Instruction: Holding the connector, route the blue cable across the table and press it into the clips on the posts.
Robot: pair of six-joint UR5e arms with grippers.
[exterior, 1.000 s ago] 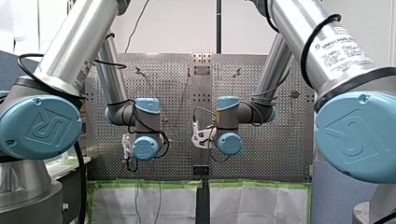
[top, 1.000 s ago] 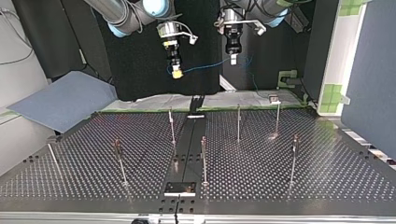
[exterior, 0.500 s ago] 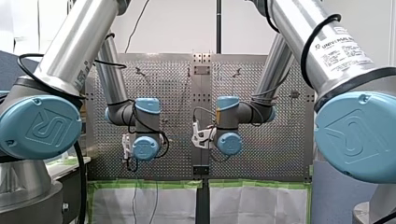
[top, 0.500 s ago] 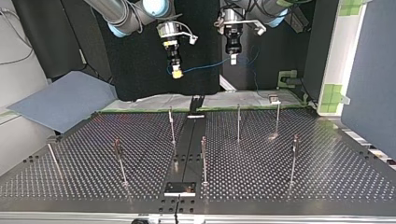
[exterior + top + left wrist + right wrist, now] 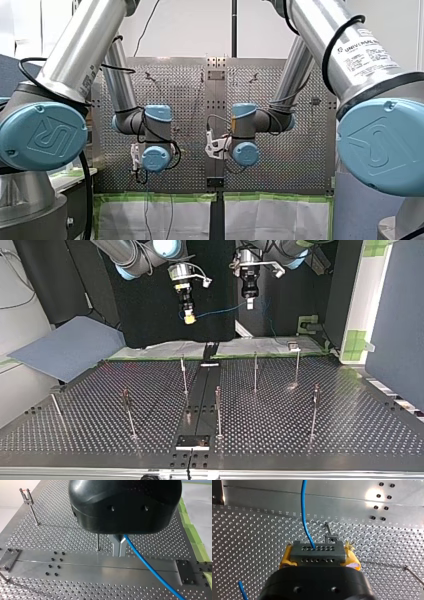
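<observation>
In the right wrist view my right gripper point(image 5: 318, 556) is shut with its yellow pads on a grey connector point(image 5: 322, 548) pierced with rows of holes. The blue cable point(image 5: 303, 517) leaves the connector and runs ahead over the perforated table. In the left wrist view my left gripper point(image 5: 119, 553) has its metal fingers shut on the blue cable point(image 5: 150, 567), which trails away beside it. In the top view both grippers hang high above the table's far edge, my right gripper point(image 5: 189, 318) at the left and my left gripper point(image 5: 249, 303) at the right. The cable point(image 5: 215, 314) spans between them.
Several thin posts with clips stand on the table, among them a post point(image 5: 183, 372), a post point(image 5: 255, 371) and a post point(image 5: 218, 410). A dark rail point(image 5: 200, 405) runs down the table's middle. A clip post point(image 5: 329, 537) lies just ahead of the connector.
Both arms hold still. Only the slack cable hanging past my left gripper sways a little.
</observation>
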